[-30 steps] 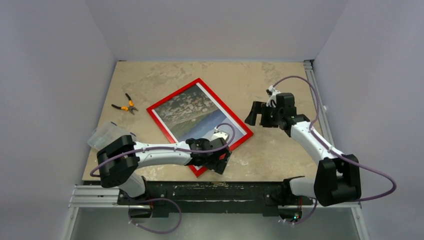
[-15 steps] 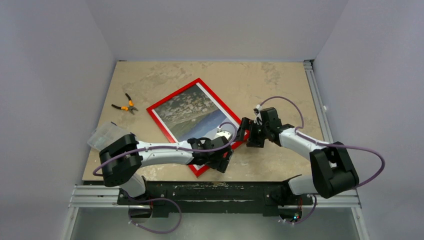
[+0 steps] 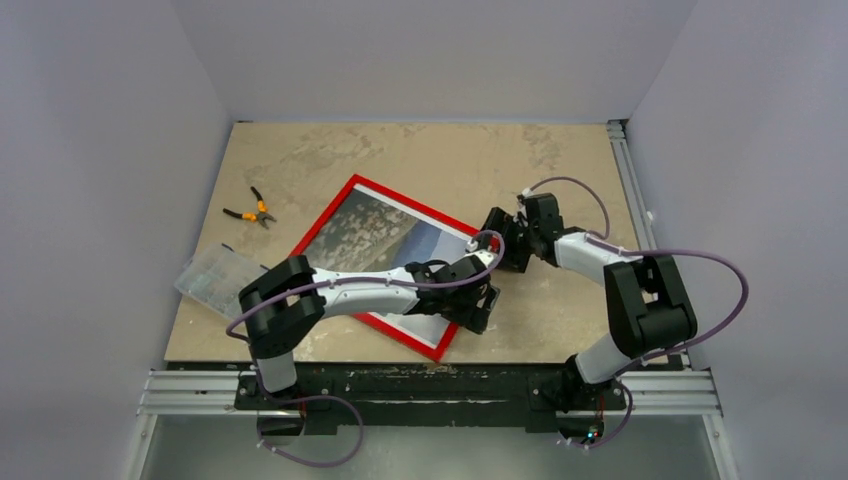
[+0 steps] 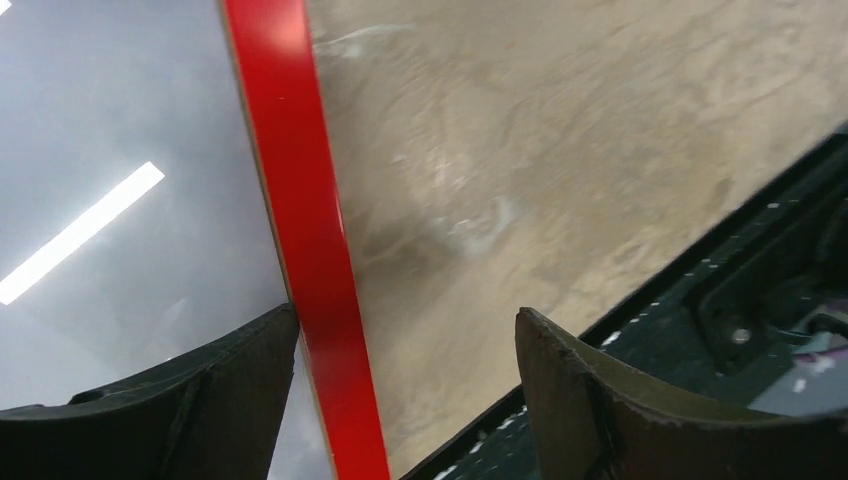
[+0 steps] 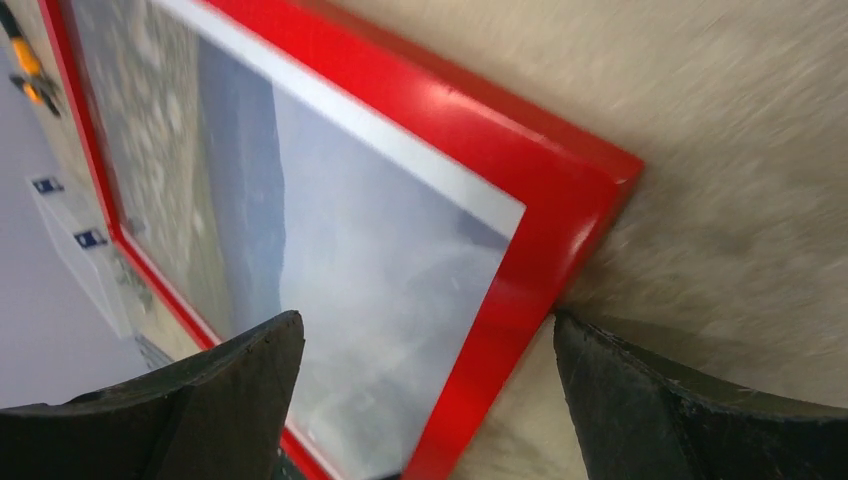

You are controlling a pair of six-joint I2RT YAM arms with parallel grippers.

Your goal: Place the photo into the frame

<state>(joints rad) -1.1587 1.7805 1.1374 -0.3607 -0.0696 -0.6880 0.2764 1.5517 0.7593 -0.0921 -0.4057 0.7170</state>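
Observation:
The red frame point(image 3: 415, 205) lies flat and askew on the table with the landscape photo point(image 3: 375, 230) showing through its pane. My left gripper point(image 3: 478, 300) reaches across the frame to its near right side. In the left wrist view the left gripper point(image 4: 405, 325) is open, one finger over the pane and one over bare table, with the frame's red rail point(image 4: 300, 200) running up between them, close beside the left finger. My right gripper point(image 3: 500, 245) sits at the frame's right corner. The right wrist view shows the right gripper point(image 5: 428, 325) open astride the frame's corner rail point(image 5: 480, 130), photo point(image 5: 200, 200) beneath.
Orange-handled pliers point(image 3: 250, 210) lie at the table's left. A clear plastic packet point(image 3: 212, 278) sits near the front left corner. The black mounting rail point(image 3: 450, 385) runs along the near edge, close under my left gripper. Grey walls close in the other three sides.
The frame has swung round on the table and its near end has shifted right. My left arm moved right with it. My right gripper came down and left to the frame's right corner.

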